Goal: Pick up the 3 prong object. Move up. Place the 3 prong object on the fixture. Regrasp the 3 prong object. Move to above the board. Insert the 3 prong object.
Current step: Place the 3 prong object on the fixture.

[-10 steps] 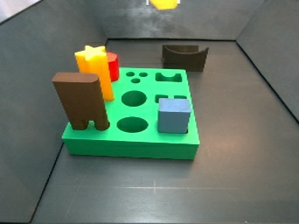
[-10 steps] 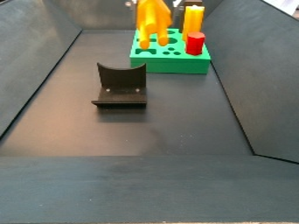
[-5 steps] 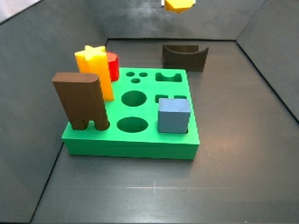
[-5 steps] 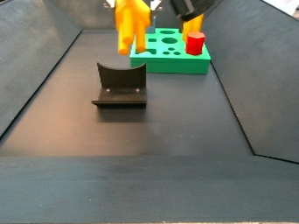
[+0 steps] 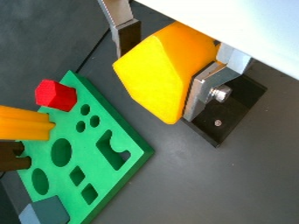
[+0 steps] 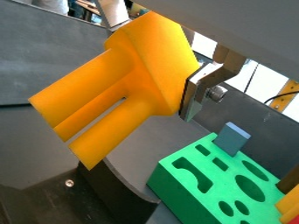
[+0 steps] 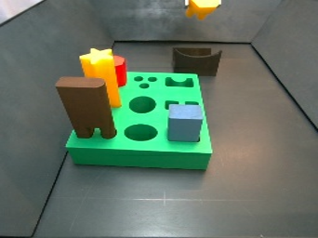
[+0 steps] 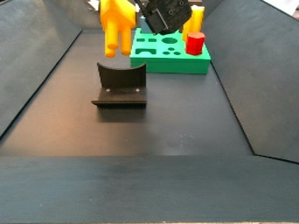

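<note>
My gripper (image 5: 162,72) is shut on the orange 3 prong object (image 5: 163,72), with the silver fingers (image 5: 208,90) on its flanks. In a wrist view (image 6: 111,96) its long prongs stick out to one side. In a side view the 3 prong object (image 8: 114,26) hangs prongs down just above the dark fixture (image 8: 119,86), with the gripper (image 8: 131,17) beside it. In a side view only its tip (image 7: 203,7) shows, above the fixture (image 7: 198,59). The green board (image 7: 139,125) lies in the middle of the floor and shows in a side view (image 8: 170,52) behind the fixture.
On the board stand a tall brown arch-shaped block (image 7: 86,108), a yellow star-topped post (image 7: 99,72), a red cylinder (image 7: 119,69) and a blue cube (image 7: 184,122). Dark sloping walls (image 8: 246,79) enclose the floor on both sides.
The gripper has carried the 3 prong object away from over the board toward the fixture; it now hangs just above the fixture's notch.
</note>
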